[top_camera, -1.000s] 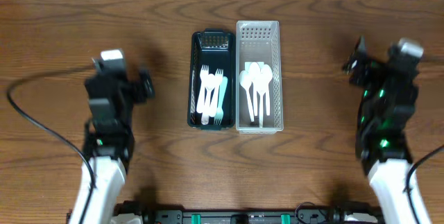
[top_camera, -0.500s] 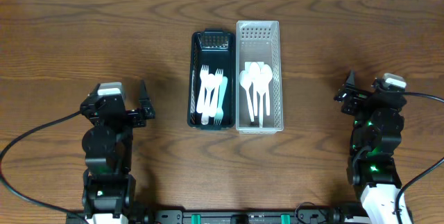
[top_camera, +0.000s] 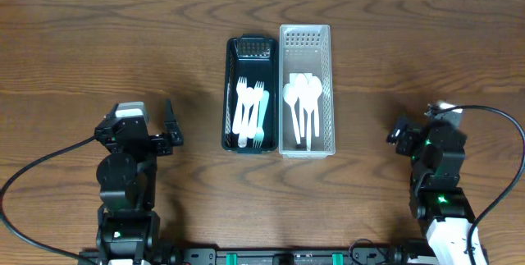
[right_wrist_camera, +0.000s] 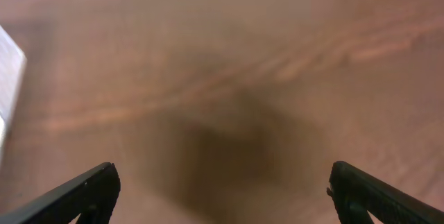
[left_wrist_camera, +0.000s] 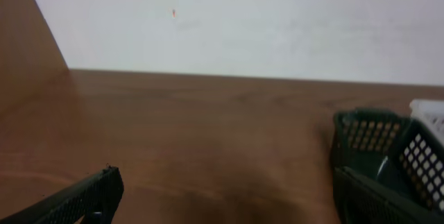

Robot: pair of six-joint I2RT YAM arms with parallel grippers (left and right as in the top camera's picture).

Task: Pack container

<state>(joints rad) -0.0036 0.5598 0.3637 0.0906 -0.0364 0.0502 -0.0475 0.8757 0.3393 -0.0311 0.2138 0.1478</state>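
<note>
A dark green basket holds several white forks and one pale teal one. Beside it, a clear white basket holds several white spoons. My left gripper is open and empty at the front left, apart from the baskets. In the left wrist view the fingers spread wide, with the dark basket at the right. My right gripper is open and empty at the front right. Its fingers frame bare wood in the right wrist view.
The brown wooden table stretches around both baskets. A white wall rises behind the table's far edge in the left wrist view. Black cables trail from each arm at the front.
Both arms have drawn back toward the front edge; the left rose and the right lowered. The right arm moved further in the last half second. The baskets and cutlery have not moved.
</note>
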